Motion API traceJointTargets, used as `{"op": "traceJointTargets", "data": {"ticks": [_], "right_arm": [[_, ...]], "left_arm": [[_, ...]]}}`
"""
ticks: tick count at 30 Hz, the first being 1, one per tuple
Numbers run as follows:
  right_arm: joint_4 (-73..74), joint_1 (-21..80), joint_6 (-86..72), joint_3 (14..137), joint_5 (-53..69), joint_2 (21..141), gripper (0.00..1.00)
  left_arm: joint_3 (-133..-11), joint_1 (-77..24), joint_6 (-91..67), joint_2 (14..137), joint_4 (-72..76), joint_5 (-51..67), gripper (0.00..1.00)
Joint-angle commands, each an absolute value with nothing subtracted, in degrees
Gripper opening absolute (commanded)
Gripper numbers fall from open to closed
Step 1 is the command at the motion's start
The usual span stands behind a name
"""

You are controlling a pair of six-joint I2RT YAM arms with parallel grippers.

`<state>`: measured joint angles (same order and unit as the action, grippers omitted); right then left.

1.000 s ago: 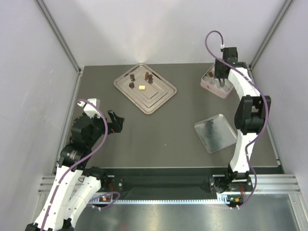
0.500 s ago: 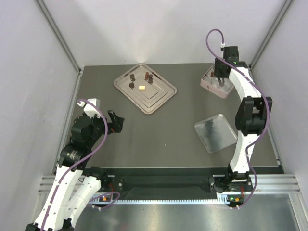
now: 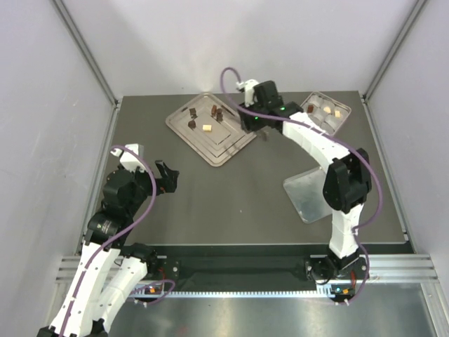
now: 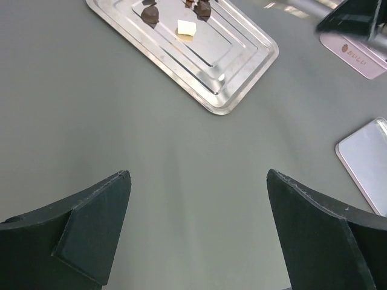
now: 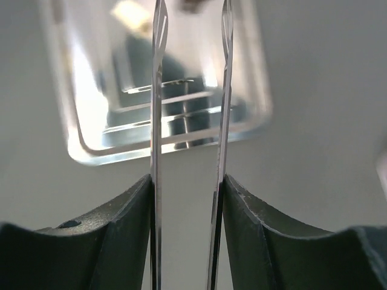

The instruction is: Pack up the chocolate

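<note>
Several chocolate pieces lie on the silver tray (image 3: 235,144) at the back: dark ones (image 3: 191,124) and a cream one (image 3: 207,128). The left wrist view shows the cream piece (image 4: 186,28) and a dark piece (image 4: 149,13). More chocolate (image 3: 327,109) sits in the pink box (image 3: 309,105) at the back right. My right gripper (image 3: 257,123) hovers at the tray's right corner, shut on thin metal tweezers (image 5: 158,90) whose blades stand apart with nothing between them. From the right wrist, the gripper (image 5: 187,181) points at the tray rim (image 5: 163,142). My left gripper (image 3: 170,177) (image 4: 198,175) is open over bare table.
A flat silver lid (image 3: 313,193) lies on the table at the right, to the left of the right arm's upright links. The pink box's edge (image 4: 357,54) and the lid (image 4: 366,157) show in the left wrist view. Grey walls close in the table on three sides.
My right arm has swung left from over the pink box to the tray's right corner, uncovering the box and its pieces. The left arm has not moved.
</note>
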<state>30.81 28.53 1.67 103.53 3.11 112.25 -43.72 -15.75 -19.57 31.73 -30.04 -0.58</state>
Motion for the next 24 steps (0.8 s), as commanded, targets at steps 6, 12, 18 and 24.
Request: {"op": "traceJointTargets", "data": {"ticks": [6,12,18,24], "right_arm": [[23.7,33.7,10.8,103.0,9.1,115.5,0.50],[24.0,33.8,11.7,106.6,8.3,120.4,0.50],[23.8,34.0,12.0,107.9,9.3,123.7,0.50],[24.1,34.2,12.7,111.4,8.3,126.7,0.50]], "left_arm": [[-44.3,-15.7,-19.4,31.0,-27.4,-2.0,0.99],[-44.2,-15.7,-19.4,31.0,-27.3,-1.8,0.99],[-44.2,-15.7,-19.5,31.0,-27.2,-1.2,0.99],[-44.1,-15.7,-19.4,31.2,-27.1,-0.9,0.99]]}}
